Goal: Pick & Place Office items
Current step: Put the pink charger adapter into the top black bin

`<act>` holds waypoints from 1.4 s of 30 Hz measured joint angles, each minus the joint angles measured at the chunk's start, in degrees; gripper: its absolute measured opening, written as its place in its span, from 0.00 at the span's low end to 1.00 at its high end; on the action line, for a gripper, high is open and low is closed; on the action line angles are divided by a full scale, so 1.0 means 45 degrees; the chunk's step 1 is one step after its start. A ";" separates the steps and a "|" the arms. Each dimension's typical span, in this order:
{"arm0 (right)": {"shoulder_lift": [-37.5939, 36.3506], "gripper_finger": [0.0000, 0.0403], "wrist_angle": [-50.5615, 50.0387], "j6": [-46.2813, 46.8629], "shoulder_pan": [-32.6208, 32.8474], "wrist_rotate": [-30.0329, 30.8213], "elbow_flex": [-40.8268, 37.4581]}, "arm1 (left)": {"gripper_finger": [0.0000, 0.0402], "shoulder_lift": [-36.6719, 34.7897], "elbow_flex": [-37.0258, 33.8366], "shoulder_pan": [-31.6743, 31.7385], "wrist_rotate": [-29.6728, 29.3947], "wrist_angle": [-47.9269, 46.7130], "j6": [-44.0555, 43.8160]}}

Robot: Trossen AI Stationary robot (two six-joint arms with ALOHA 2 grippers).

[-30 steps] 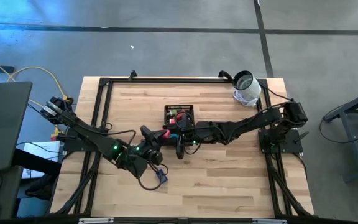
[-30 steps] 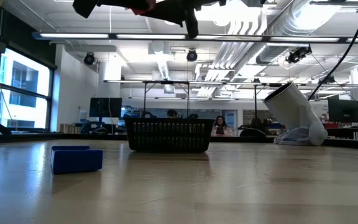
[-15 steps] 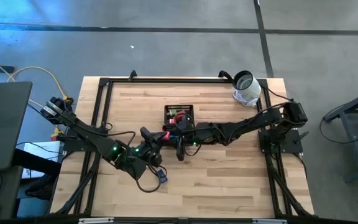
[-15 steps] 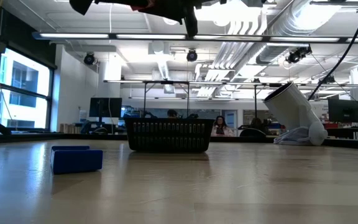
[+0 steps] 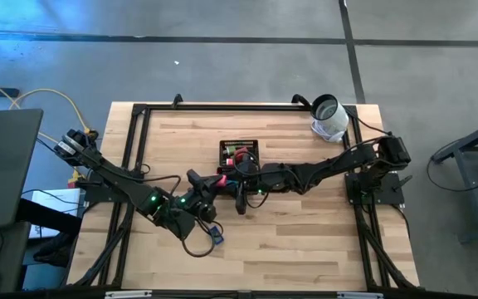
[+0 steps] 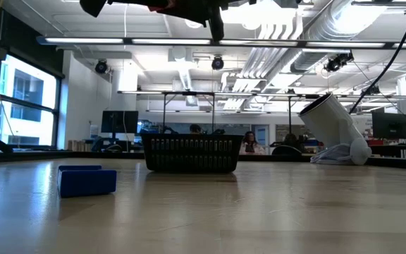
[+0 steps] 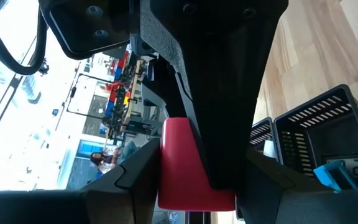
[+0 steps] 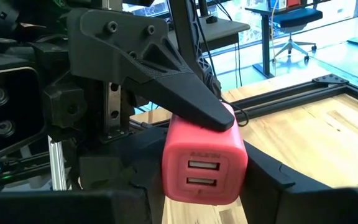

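Note:
A red block with two USB sockets [image 8: 204,158] hangs in mid-air between both grippers, above the table just near of the black mesh tray [image 5: 225,148]. My left gripper [image 5: 217,179] reaches it from the table's left and my right gripper [image 5: 229,178] from the right; both are shut on it. In the low view the two grippers [image 6: 175,7] show only at the top edge. A blue block [image 5: 215,235] lies flat on the table nearer the near edge. Red and green pieces [image 5: 241,154] lie in the tray, and a teal one [image 7: 337,171]. My left gripper pinches the red block between its two fingers, coming level from the table's left. One finger [image 8: 185,102] lies on the block's upper face [image 8: 225,115]; the other is hidden behind the block. The block is lifted clear. My right gripper pinches the same block by its two side faces, coming level from the table's right. One finger [image 8: 266,180] stands at the side face [image 8: 241,162], the other [image 8: 135,193] at the opposite side. The socket face points back at its wrist camera.
A white-and-grey roll-shaped object [image 5: 329,116] lies tilted at the table's far right corner. The tray [image 6: 191,153] stands on the middle of the table's far half. Bare wood spreads along the near half [image 5: 305,241], apart from the blue block [image 6: 87,180].

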 joint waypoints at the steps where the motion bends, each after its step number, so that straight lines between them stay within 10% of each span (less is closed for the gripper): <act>1: 0.0000 0.35 0.0002 -0.0008 0.0000 0.0005 0.0000 | 0.42 0.0000 0.0000 0.0000 -0.0009 0.0005 0.0039; 19: 0.0000 0.35 -0.0056 -0.0144 -0.0010 0.0049 0.0005 | 0.61 0.0000 0.0000 -0.0010 -0.0232 0.0443 -0.0102; 42: 0.0000 0.35 0.0066 -0.0338 -0.0005 0.0117 0.0000 | 0.62 0.0000 0.0005 -0.1329 -0.1038 0.0643 -0.1046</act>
